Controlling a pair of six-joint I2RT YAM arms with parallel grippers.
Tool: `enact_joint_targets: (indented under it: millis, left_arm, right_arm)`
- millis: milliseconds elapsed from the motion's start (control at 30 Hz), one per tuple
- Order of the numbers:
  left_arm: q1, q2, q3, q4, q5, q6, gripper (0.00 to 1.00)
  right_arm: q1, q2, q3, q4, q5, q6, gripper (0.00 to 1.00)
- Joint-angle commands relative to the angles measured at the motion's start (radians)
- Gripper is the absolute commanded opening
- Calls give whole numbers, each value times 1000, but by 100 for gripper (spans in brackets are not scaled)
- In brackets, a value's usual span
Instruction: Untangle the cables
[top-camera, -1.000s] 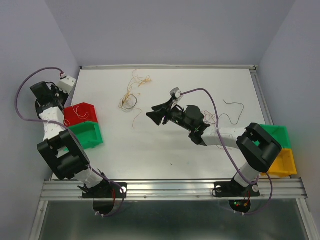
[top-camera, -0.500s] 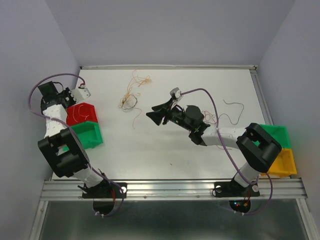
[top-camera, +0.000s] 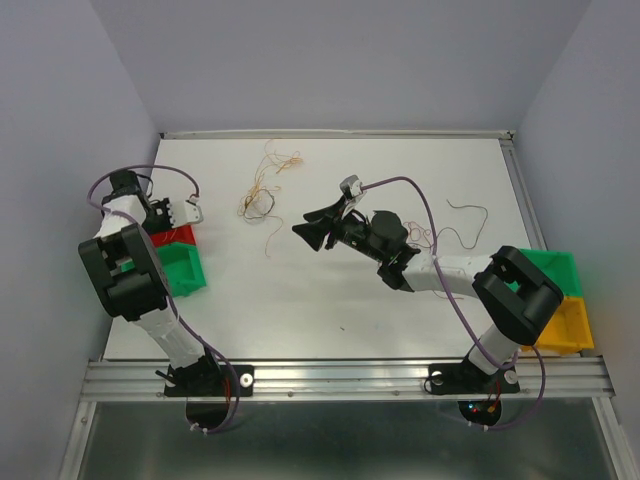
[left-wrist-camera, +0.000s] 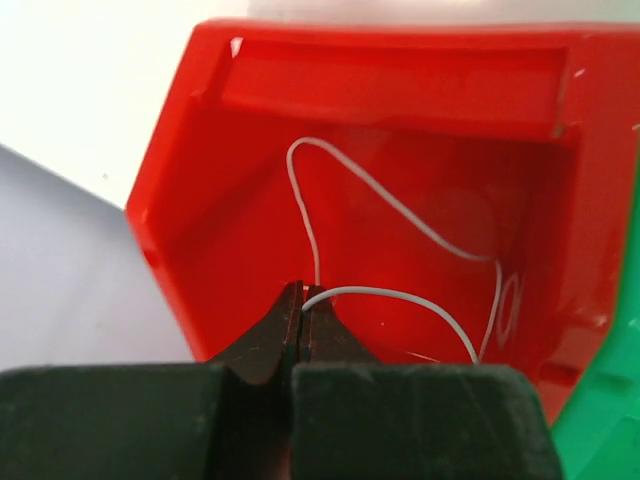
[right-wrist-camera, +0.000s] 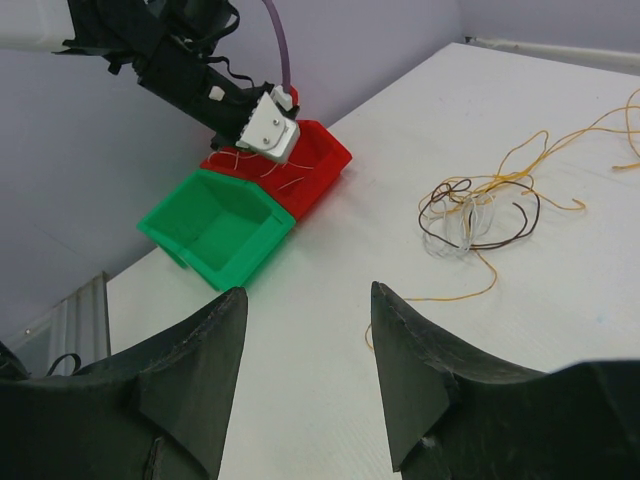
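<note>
A tangle of thin cables (top-camera: 258, 200), yellow, orange and dark brown with pale strands, lies on the white table; in the right wrist view the tangle (right-wrist-camera: 468, 208) sits ahead and to the right. My left gripper (left-wrist-camera: 302, 298) hangs inside the red bin (left-wrist-camera: 230, 200), its jaws shut on a thin white cable (left-wrist-camera: 400, 298) that loops across the bin floor. From above, the left wrist (top-camera: 186, 211) hovers over that red bin (top-camera: 176, 236). My right gripper (top-camera: 308, 227) stands open and empty above the table, short of the tangle; its fingertips (right-wrist-camera: 238, 300) are wide apart.
A green bin (top-camera: 186, 270) adjoins the red one at the left edge. Another green bin (top-camera: 556, 266) and a yellow bin (top-camera: 566, 326) sit at the right edge. Loose strands lie at the back (top-camera: 282, 158) and at the right (top-camera: 468, 211).
My left wrist has swung from the far left edge rightward and now sits over the red bin. The right arm and the tangle have stayed put.
</note>
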Motion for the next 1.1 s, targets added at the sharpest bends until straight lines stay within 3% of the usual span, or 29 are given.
enact_joint_targets:
  millis: [0, 233, 267, 367, 567, 667, 700, 733, 967, 1067]
  left_arm:
    - [-25, 7, 28, -79, -52, 81, 0]
    - [-49, 68, 70, -91, -89, 78, 2]
    - [-49, 65, 74, -93, -82, 70, 6]
    - [-49, 47, 82, -133, -51, 70, 47]
    - [-48, -68, 2, -38, -32, 64, 50]
    - [-49, -114, 5, -64, -31, 50, 74]
    - [-49, -123, 11, -82, -29, 55, 93]
    - [-49, -140, 18, -100, -23, 53, 99]
    - [-49, -254, 28, -110, 21, 18, 99]
    - [-51, -304, 36, -66, 49, -69, 99]
  right_arm:
    - [-1, 1, 20, 65, -8, -6, 58]
    - [-1, 0, 17, 65, -8, -8, 58]
    - [-1, -2, 17, 65, -6, -6, 58]
    - [-1, -3, 16, 65, -8, -9, 58]
    - [-2, -6, 11, 65, -9, -11, 58]
    - [-2, -10, 8, 65, -8, -9, 58]
    - [-2, -10, 9, 65, -8, -11, 58]
    - [-1, -11, 8, 65, -8, -9, 58]
    - [-1, -3, 13, 67, -5, -12, 58]
    - [-1, -2, 11, 65, 1, -14, 58]
